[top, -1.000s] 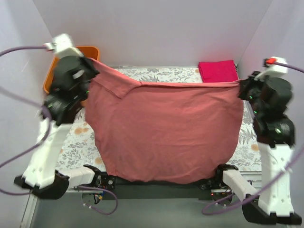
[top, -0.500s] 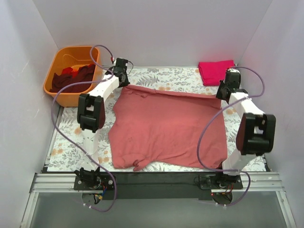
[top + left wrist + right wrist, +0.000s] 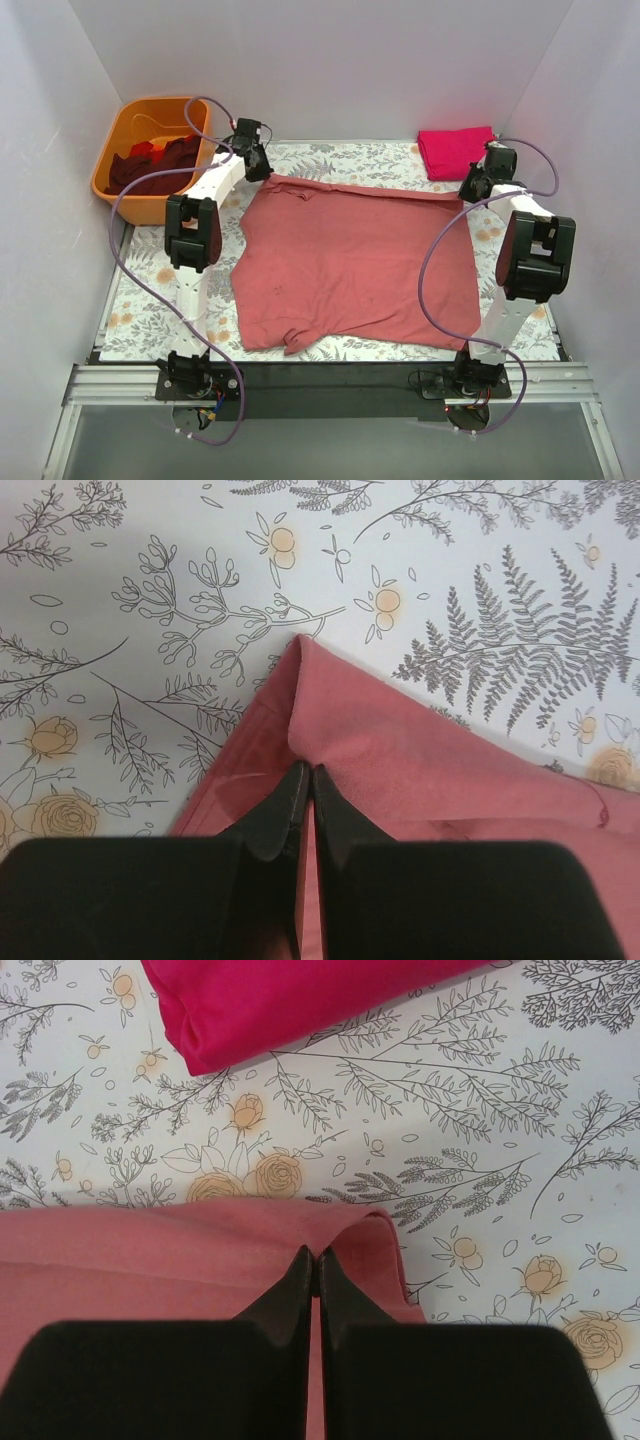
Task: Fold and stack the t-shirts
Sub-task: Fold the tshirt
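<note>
A dusty salmon-pink t-shirt point(image 3: 350, 265) lies spread on the floral table cover, its far edge stretched between my two grippers. My left gripper point(image 3: 262, 172) is shut on the shirt's far left corner point(image 3: 330, 730), cloth pinched between the black fingers point(image 3: 285, 800). My right gripper point(image 3: 470, 190) is shut on the far right corner point(image 3: 350, 1235). A folded bright magenta t-shirt point(image 3: 458, 150) lies at the far right; it also shows in the right wrist view point(image 3: 290, 1000). Dark maroon and red shirts point(image 3: 155, 165) sit in the tub.
An orange plastic tub point(image 3: 125, 125) stands at the far left, on the table cover. White walls enclose the table on three sides. Purple cables loop over both arms. The floral table cover point(image 3: 150, 290) shows bare to the left of the shirt.
A second ago both arms held the shirt high, hanging towards the camera. They have swung it down and away; it now lies flat, and its far edge has been drawn a little farther back.
</note>
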Controlling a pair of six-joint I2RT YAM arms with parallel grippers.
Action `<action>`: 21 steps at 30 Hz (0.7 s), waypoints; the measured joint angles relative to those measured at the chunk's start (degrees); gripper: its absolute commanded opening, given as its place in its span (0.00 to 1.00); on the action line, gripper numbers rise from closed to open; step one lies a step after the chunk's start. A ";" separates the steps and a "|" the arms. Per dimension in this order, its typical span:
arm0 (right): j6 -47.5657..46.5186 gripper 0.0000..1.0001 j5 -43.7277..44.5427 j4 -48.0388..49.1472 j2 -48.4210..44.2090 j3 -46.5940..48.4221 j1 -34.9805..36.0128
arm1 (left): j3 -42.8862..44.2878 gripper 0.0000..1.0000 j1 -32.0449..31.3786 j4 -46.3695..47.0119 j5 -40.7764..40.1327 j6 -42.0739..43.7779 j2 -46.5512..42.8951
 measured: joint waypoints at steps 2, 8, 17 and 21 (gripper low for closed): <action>0.44 0.01 -1.22 -0.20 -0.26 0.00 -0.90 | 0.85 0.00 0.31 -1.38 1.09 -0.24 -0.39; 1.40 0.01 -2.67 -1.42 -4.68 -1.01 -2.49 | 1.60 0.00 0.72 -6.73 2.97 -1.01 -4.24; 1.68 0.01 -2.05 -3.15 -12.50 -7.41 -3.06 | -0.15 0.00 1.07 -15.39 3.26 -3.19 -11.72; 1.86 0.01 -1.20 -4.66 -12.74 -10.69 -3.21 | -4.35 0.00 1.46 -17.73 4.00 -3.91 -15.85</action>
